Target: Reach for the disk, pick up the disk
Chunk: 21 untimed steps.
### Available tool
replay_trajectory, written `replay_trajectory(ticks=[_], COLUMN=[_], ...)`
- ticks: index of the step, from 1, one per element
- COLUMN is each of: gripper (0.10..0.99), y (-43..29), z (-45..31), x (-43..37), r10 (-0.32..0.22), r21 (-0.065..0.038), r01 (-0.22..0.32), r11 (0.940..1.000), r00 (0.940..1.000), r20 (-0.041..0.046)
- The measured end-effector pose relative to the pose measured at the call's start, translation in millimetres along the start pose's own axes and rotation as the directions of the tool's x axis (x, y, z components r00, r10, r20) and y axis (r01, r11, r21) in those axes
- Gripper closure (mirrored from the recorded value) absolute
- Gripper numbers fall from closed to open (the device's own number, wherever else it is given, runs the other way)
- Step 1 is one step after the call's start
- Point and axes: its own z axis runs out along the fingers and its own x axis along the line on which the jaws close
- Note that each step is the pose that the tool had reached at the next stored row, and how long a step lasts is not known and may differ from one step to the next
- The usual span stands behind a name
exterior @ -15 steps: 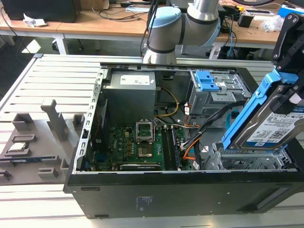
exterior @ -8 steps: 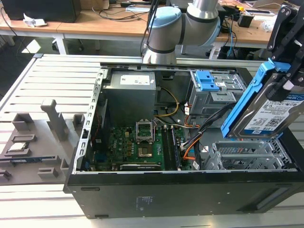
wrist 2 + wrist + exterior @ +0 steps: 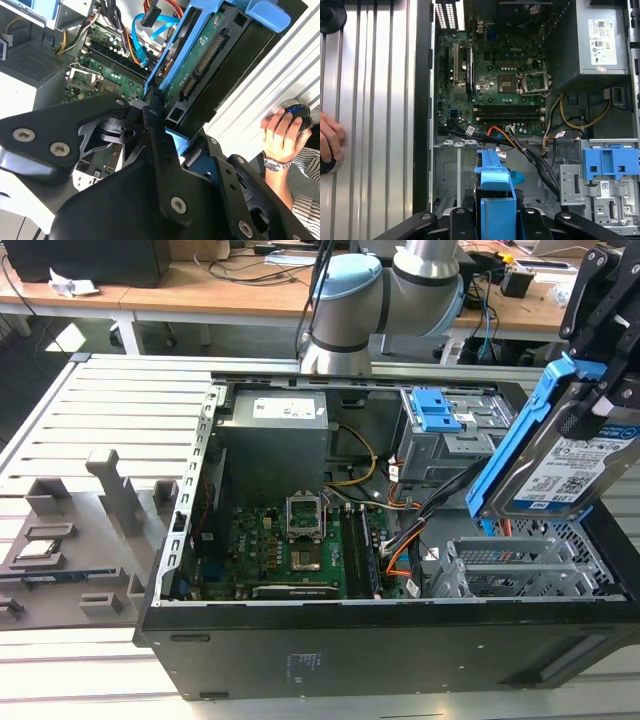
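The gripper (image 3: 600, 350) sits at the upper right of the exterior view with its black fingers (image 3: 165, 165) pinched on the disk (image 3: 570, 465), and the drive hangs tilted in the air, clear above the open computer case (image 3: 400, 640). From where I stand, the reach and the grasp look done: the silver drive with its blue-and-white label and bright blue side frame (image 3: 520, 420) is off its seat and touches nothing but the gripper. In the second wrist view the disk (image 3: 210, 65) runs up toward the upper right of the frame, connector edge showing, with the black linkage of the gripper (image 3: 155, 150) clamped around its lower end; in the first wrist view the blue frame (image 3: 495, 190) stands at the bottom centre between the fingers. Below the lifted drive, at the right of the exterior view, the metal drive bay (image 3: 510, 565) lies bare, with loose orange and black cables (image 3: 405, 535) trailing beside it. Farther back in the case are the motherboard (image 3: 290, 540) at centre, the grey power supply (image 3: 275, 425) above it, and a blue plastic clip (image 3: 432, 410) on the cage at upper right. A person's hand (image 3: 280, 137) rests on a round button at the right edge of the second wrist view, on the slatted table (image 3: 120, 410). What seems left, if anything, is only carrying the disk clear.
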Motion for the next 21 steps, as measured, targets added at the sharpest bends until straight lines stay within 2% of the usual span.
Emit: replay_trajectory(ticks=[4,6,7,8,9,11,14,20,21], gripper=[0.722,0.722,0.722,0.722,0.722,0.722,0.722,0.722,0.722], y=[-0.9,-1.1,-1.1,-1.3,-1.4,-1.6,-1.5,-0.8,0.3], z=[1.3,1.5,1.5,1.5,1.5,2.2,3.4,9.7,12.5], x=[-0.3,3.2,7.5,16.6,26.5,37.3,38.5,37.8,37.0], r10=[-0.001,-0.005,-0.006,-0.006,-0.006,-0.010,-0.035,-0.030,-0.027], r21=[0.000,-0.001,-0.001,-0.001,-0.001,-0.001,-0.001,-0.001,-0.001], r01=[0.001,0.005,0.006,0.006,0.006,0.010,0.035,0.030,0.027], r11=[1.0000,1.0000,1.0000,1.0000,1.0000,0.9999,0.9994,0.9995,0.9996], r00=[1.0000,0.9997,0.9995,0.9995,0.9994,0.9993,0.9989,0.9990,0.9991], r20=[0.0004,0.0241,0.0303,0.0324,0.0329,0.0348,0.0319,0.0325,0.0330])
